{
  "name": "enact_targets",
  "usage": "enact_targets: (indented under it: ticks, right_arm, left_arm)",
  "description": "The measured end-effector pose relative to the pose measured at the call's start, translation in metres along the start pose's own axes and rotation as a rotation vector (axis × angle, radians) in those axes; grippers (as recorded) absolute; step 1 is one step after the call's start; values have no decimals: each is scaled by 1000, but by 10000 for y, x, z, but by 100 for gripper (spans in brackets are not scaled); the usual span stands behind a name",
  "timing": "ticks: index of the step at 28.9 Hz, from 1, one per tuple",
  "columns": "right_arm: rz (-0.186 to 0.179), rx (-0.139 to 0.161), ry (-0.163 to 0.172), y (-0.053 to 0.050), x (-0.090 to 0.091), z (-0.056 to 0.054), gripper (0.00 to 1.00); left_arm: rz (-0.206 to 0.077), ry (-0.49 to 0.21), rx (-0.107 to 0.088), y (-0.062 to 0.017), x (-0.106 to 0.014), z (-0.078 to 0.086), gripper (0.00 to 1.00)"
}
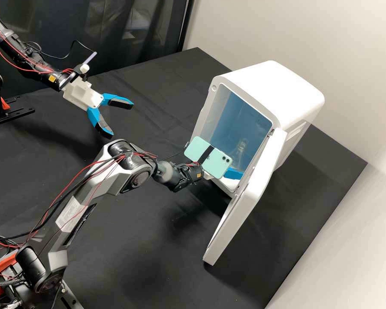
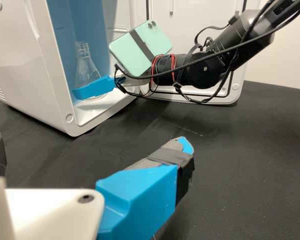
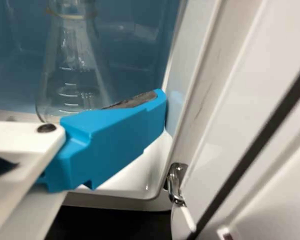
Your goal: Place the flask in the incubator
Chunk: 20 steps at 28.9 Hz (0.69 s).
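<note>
One clear glass conical flask (image 3: 72,65) is standing upright inside the white blue-lined incubator (image 1: 287,92); right gripper (image 2: 90,87), open and empty, is likely needing slow, straight withdrawal; left gripper (image 1: 120,118) is hanging spread.

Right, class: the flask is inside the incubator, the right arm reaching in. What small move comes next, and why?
Probably draw the right gripper straight back out, as it is open and holds nothing. The flask stands upright on the incubator floor, so placing looks done, and the open door sits close beside the arm, so a straight retreat seems safest.
</note>
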Motion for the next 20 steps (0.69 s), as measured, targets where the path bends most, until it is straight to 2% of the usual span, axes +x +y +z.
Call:
enact_targets:
  ticks: [4,6,8,12,13,15,17,20]
  right_arm:
    - [-10,5,-4,-21,-53,37,100]
    - [-4,9,6,-13,-102,42,100]
    - [-3,14,8,-22,-147,50,100]
    - [2,20,22,-37,-254,70,100]
    - [10,20,26,-29,-283,78,100]
    - [14,24,28,-38,-342,102,100]
    - [19,28,35,-48,-408,124,100]
    - [32,27,44,-41,-484,125,100]
  left_arm:
    - [0,0,0,0,0,0,100]
    - [-2,-3,1,-6,-1,9,100]
    - [-3,-7,-5,-10,0,26,100]
    - [-15,-9,-8,-57,-10,48,100]
    - [-17,-6,-2,-64,-12,48,100]
    - [-20,-8,22,-81,-17,55,100]
    - [-27,-11,57,-113,-25,69,100]
    - [10,-21,70,-124,-42,78,100]
